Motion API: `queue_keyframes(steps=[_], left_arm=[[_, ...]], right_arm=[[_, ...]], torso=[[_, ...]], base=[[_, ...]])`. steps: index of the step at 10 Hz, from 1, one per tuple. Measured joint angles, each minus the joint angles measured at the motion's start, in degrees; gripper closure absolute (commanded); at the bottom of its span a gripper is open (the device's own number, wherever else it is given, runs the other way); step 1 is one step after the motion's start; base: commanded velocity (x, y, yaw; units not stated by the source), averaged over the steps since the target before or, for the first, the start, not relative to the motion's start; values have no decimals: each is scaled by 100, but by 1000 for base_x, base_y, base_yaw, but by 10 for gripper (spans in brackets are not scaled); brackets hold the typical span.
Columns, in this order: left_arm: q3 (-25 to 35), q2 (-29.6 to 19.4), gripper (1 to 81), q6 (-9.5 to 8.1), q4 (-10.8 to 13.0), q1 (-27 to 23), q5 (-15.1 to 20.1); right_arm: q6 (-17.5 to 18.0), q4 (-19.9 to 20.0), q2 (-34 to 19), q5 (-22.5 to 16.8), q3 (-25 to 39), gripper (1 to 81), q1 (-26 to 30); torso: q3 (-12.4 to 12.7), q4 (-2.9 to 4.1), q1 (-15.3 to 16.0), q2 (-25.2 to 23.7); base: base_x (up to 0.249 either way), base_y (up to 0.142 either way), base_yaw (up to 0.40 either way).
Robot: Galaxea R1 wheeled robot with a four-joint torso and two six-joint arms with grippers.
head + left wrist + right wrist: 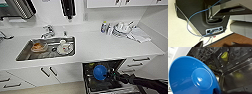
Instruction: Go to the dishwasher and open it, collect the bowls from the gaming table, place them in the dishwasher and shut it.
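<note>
The dishwasher (115, 65) stands open under the white counter, its dark inside and racks (205, 53) showing. A bright blue bowl (100, 72) hangs over the opening, tilted on its side. My right gripper (111, 74) is shut on its rim, and the arm comes in from the right. In the right wrist view the blue bowl (193, 77) looms large in front of the racks. A yellow-green bowl (224, 55) lies deeper inside the dishwasher. The left wrist view looks at my own dark base (199, 18) and a blue cable (189, 18) over pale floor.
A steel sink (25, 54) in the counter holds a brownish bowl (38, 46) and a white cup on a plate (65, 47), behind them a tap (48, 31). Bottles and a dish rack (121, 28) stand at the back right. White cabinet doors (47, 72) and drawers (140, 61) flank the dishwasher.
</note>
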Motion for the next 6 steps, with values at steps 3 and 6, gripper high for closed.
queue_keyframes(steps=[3, 6], left_arm=[[-5, 2, 10, 0, 0, 0, -6], [-5, 5, 10, 1, 0, 0, -26]], right_arm=[[0, 93, -24, 16, -52, 10, 24], [0, 112, -140, 22, 91, 10, 24]], torso=[[0, 0, 0, 0], [0, 0, 0, 0]], base=[[0, 0, 0], [0, 0, 0]])
